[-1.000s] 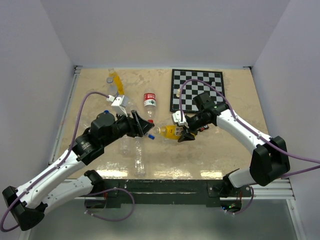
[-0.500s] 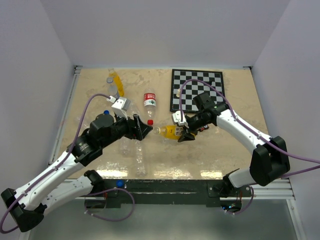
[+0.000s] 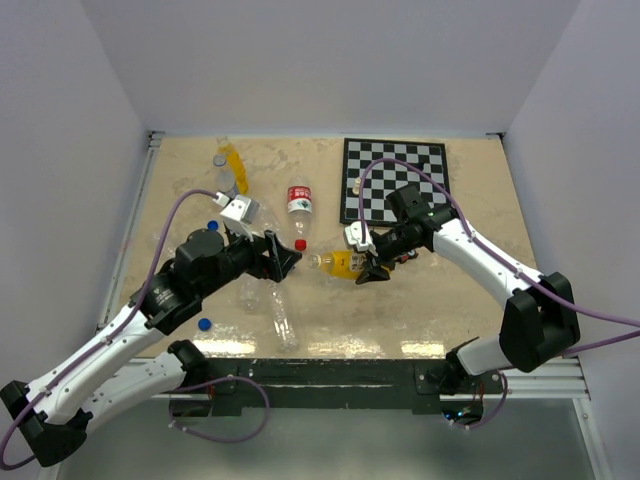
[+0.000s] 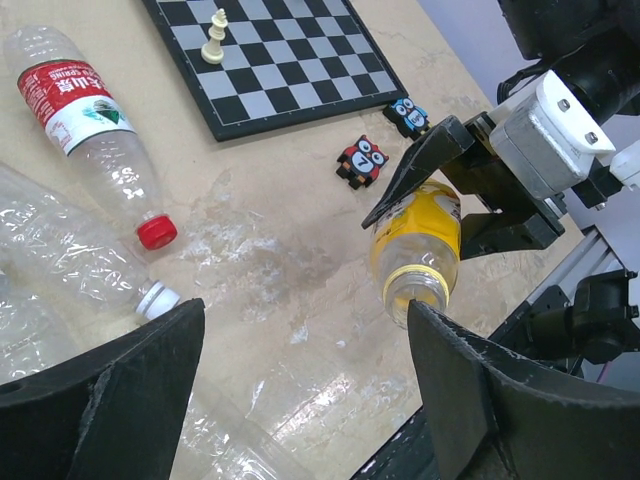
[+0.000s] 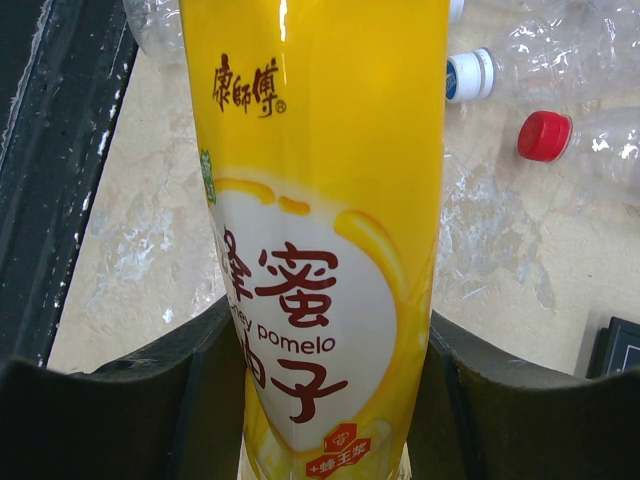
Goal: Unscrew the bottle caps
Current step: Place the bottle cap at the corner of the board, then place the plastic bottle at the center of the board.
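My right gripper (image 3: 368,262) (image 5: 325,400) is shut on a yellow pomelo bottle (image 3: 343,264) (image 5: 320,200), held level above the table. Its mouth (image 4: 415,290) is bare and points at my left gripper (image 3: 288,258) (image 4: 300,400), which stands open with nothing between its fingers, just left of the mouth. One blue cap (image 3: 204,323) lies near the table's front left edge, another blue cap (image 3: 212,225) by the left arm. A second yellow bottle (image 3: 230,160) lies at the back left.
A red-labelled bottle (image 3: 300,203) with a red cap (image 4: 157,232) lies mid-table. Crumpled clear bottles (image 3: 283,320), one white-capped (image 4: 158,300), lie under the left arm. A chessboard (image 3: 395,180) with a white piece (image 4: 215,35) is at the back right, two owl toys (image 4: 362,160) beside it.
My left gripper opened and drew back to the left from the bottle's mouth. The blue cap it held fell and now lies near the front left edge. The right arm stayed still.
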You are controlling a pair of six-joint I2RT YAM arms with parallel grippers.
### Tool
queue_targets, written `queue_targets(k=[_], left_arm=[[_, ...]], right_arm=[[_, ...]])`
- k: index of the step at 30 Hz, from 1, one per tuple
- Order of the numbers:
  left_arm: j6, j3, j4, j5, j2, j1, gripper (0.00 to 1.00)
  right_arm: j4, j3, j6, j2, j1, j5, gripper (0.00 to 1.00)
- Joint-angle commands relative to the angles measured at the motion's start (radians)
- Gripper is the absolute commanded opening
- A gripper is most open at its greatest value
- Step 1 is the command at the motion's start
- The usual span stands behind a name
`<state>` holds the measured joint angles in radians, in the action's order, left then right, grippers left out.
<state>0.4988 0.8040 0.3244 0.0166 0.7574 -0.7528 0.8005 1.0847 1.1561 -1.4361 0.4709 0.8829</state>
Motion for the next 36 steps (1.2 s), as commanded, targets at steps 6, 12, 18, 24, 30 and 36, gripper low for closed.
queue_targets(k=[6, 12, 18, 24, 30, 36], left_arm=[[-0.08, 0.015, -0.027, -0.036, -0.032, 0.004, 0.91], [-0.16, -0.045, -0.136, -0.191, -0.099, 0.003, 0.98], [-0.2, -0.132, -0.254, -0.254, -0.153, 0.003, 0.99], [-0.212, -0.221, -0.459, -0.28, -0.164, 0.004, 0.99], [-0.198, -0.279, -0.643, -0.325, -0.09, 0.001, 0.99], [-0.183, -0.284, -0.719, -0.349, -0.017, 0.003, 0.98]], right_arm=[[-0.012, 0.027, 0.014, 0.008, 0.0, 0.054, 0.0], [-0.007, 0.029, 0.016, 0.002, 0.0, 0.086, 0.0], [0.011, 0.04, 0.016, -0.024, 0.0, 0.136, 0.0], [-0.021, 0.038, -0.056, -0.044, 0.0, 0.197, 0.0], [-0.047, 0.032, -0.096, -0.055, 0.0, 0.218, 0.0], [-0.049, 0.034, -0.099, -0.052, 0.0, 0.22, 0.0]])
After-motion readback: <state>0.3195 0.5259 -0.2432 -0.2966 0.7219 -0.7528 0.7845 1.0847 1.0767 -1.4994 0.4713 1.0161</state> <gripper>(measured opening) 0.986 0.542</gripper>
